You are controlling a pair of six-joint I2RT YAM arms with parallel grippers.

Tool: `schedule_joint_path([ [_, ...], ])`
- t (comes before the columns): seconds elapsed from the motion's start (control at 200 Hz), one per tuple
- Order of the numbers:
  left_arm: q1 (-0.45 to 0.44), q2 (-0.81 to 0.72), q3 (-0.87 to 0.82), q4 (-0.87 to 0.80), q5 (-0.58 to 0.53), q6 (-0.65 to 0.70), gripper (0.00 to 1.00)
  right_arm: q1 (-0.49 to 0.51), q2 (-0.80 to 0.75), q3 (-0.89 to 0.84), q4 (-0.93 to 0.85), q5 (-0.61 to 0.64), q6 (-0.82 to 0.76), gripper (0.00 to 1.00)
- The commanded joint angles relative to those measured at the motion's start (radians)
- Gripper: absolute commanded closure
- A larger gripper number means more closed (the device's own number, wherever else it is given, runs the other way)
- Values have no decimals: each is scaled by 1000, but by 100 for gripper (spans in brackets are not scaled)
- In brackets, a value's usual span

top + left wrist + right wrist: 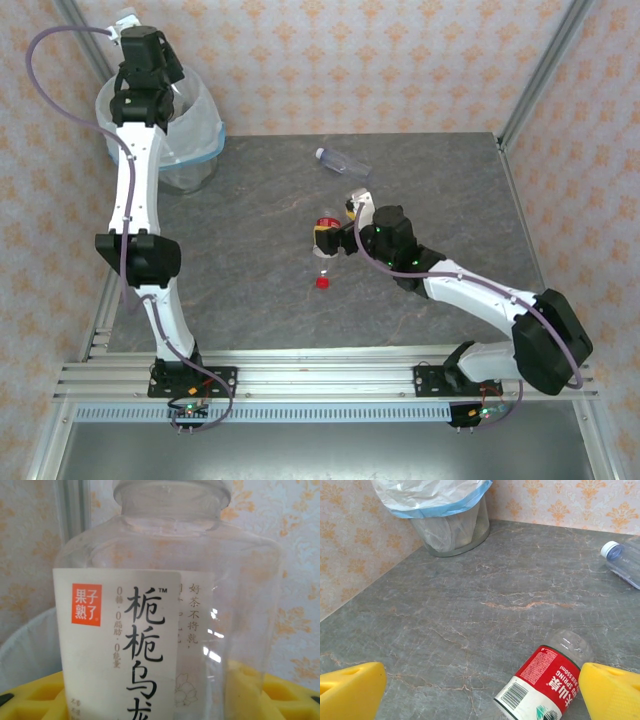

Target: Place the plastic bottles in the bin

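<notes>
Left tool (135, 38): closed on the white-label bottle (170, 605), yellow fingers (287, 695) on either side of its lower body. The bottle is clear, upright in the wrist view, with dark characters and a small orange square on the label. It is held aloft at the far left, above the bin (190, 140). Cannot tell if it is squarely over the mouth.

The bin stands in the far left corner of the worktop (250, 270), close to both walls. Its white bag is folded over the rim, with a blue band round it.

Right tool (335, 222): wide open, at mid-worktop. The red-label bottle (545, 680) lies on its side. Cannot tell if it and the right finger touch; the left finger is well apart from it.

A clear bottle (343, 162) lies on its side nearer the far edge, white cap to the left, apart from the right tool.

The red cap (322, 282) on the red-label bottle's neck sits just to the near side of the right tool.

Open room: there is a bare stretch between the bin and the mid-worktop bottles, and a bare right side out to the frame post. The near edge is bounded by the mounting rail (320, 380).
</notes>
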State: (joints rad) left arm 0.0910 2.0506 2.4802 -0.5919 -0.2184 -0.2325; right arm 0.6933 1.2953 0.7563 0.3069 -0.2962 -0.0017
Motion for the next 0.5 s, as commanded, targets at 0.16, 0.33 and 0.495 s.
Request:
schedule_joint_path([
  [0.16, 10, 172, 216, 15, -213, 71, 100, 6, -27, -16, 12, 22, 9, 1],
  [0.33, 34, 229, 221, 13, -192, 9, 100, 6, -42, -27, 8, 31, 12, 1],
  [0.495, 52, 268, 221, -14, -97, -59, 100, 7, -48, -33, 5, 37, 11, 1],
])
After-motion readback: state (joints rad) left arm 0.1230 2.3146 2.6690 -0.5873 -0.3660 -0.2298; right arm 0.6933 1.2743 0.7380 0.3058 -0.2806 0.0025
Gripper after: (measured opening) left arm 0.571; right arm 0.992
